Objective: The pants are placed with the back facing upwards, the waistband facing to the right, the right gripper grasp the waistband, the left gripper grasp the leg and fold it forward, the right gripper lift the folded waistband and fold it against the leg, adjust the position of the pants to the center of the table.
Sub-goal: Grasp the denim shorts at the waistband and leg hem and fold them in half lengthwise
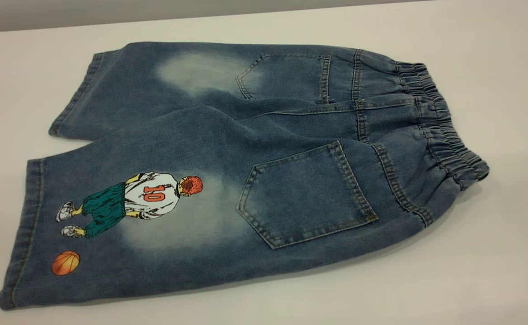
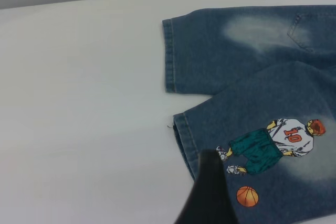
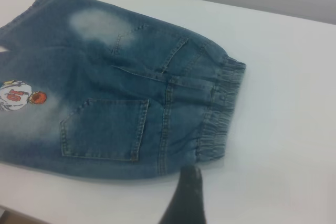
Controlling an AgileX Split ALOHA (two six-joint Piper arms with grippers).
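Observation:
The pants lie flat on the white table, back side up, with both patch pockets showing. The gathered waistband is at the right. The leg with the basketball-player print is the nearer one and points left; the plain leg lies behind it. In the left wrist view my left gripper shows as one dark shape over the hem of the leg, beside the orange ball. In the right wrist view my right gripper hangs over bare table just off the waistband's near end. Neither arm shows in the exterior view.
Bare white tabletop stretches to the left of the pants' hems and to the right of the waistband. The table's far edge meets a grey wall behind the pants.

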